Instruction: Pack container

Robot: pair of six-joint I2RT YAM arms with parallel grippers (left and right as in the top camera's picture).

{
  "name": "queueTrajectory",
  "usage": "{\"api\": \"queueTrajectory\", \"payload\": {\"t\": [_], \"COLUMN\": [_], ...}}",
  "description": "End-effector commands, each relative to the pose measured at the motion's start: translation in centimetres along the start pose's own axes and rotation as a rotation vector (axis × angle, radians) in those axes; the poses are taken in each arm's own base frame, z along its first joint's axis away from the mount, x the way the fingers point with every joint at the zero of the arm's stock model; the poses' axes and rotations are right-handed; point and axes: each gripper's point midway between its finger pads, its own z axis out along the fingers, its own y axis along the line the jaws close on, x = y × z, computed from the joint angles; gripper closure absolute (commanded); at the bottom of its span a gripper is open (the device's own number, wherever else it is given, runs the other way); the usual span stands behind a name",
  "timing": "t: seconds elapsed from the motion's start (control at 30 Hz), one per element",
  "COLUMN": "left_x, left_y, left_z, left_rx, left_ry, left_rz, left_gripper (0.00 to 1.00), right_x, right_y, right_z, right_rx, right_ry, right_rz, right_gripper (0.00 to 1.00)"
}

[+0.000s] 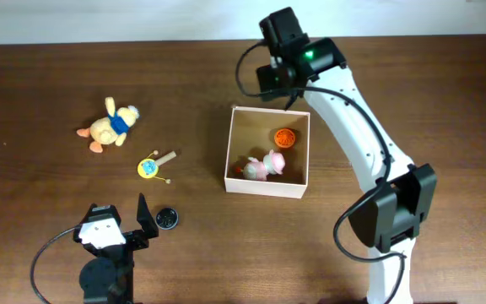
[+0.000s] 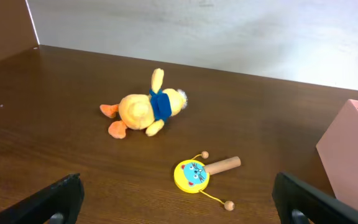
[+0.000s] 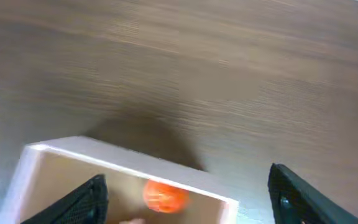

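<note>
Right pincer [image 3: 186, 175] spread, over container [image 3: 120, 163] rim

The dark wooden table [image 1: 40, 186] carries the container [image 1: 264, 187] just off its middle, toward three o'clock. A yellow plush duck [image 1: 110, 125] lies at ten o'clock, a yellow rattle drum [image 1: 150, 167] at nine, and a small black disc [image 1: 166, 219] at eight.

Dark brown wooden table [image 1: 40, 76] with a yellow duck plush [image 1: 112, 125] in a blue scarf flopped on its side, a little yellow cat-face pellet drum [image 1: 152, 165] near it, and a small black round thing [image 1: 166, 219] further off.
</note>
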Motion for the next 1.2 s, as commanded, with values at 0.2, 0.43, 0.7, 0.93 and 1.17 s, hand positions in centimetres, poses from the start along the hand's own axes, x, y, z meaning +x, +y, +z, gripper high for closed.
{"api": "queueTrajectory", "payload": {"t": [0.2,0.43,0.7,0.93,1.17], "left_x": [0.1,0.1,0.1,0.1,0.1], "left_y": [-0.1,-0.1,-0.1,-0.1,-0.1], "left_z": [0.0,0.0,0.0,0.0,0.0], "left_rx": [0.01,0.01,0.01,0.01,0.01], "left_ry": [-0.003,-0.003,-0.003,-0.003,-0.003], "left_rz": [0.015,0.015,0.015,0.015,0.015], "left_gripper": [0.01,0.01,0.01,0.01,0.01], "right_x": [1.5,4.4,8.7,11.1,11.2], "right_y": [-16.5,-23.0,-26.3,-27.2,-27.1], "right_z": [0.2,0.9,3.9,6.0,6.1], "right_rx": [0.326,0.36,0.383,0.396,0.396], "right_ry": [0.04,0.121,0.265,0.337,0.34], "right_rz": [0.41,0.542,0.606,0.621,0.62], "right_gripper": [0.02,0.01,0.01,0.01,0.01]}}
